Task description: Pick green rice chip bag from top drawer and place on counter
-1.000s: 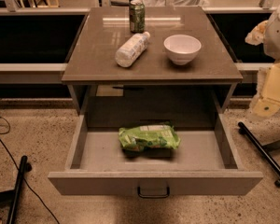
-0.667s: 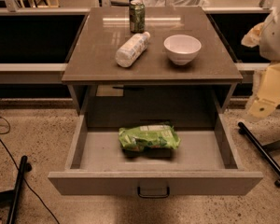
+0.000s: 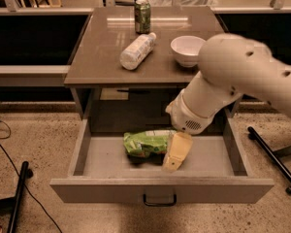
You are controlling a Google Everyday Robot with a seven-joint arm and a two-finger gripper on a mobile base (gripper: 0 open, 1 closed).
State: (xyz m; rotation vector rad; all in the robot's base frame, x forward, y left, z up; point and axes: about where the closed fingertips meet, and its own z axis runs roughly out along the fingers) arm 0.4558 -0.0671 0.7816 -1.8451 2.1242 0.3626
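Observation:
The green rice chip bag (image 3: 144,143) lies flat in the middle of the open top drawer (image 3: 106,161), which is pulled out toward me, its dark handle (image 3: 159,199) at the front. My gripper (image 3: 176,153) reaches down toward the drawer and is still above the bag's right end. My white arm (image 3: 233,76) comes in from the right and hides the counter's front right corner and part of the drawer's back. The grey-brown counter (image 3: 99,57) sits above the drawer.
On the counter stand a green drink can (image 3: 142,16) at the back, a white plastic bottle (image 3: 137,51) lying on its side, and a white bowl (image 3: 185,50) partly behind my arm. Black stand legs lie on the floor at left (image 3: 18,193) and right (image 3: 274,159).
My arm has swung in from the right edge of view, over the counter's front corner, and lowered the gripper toward the drawer, above the bag's right end. The bag has not moved.

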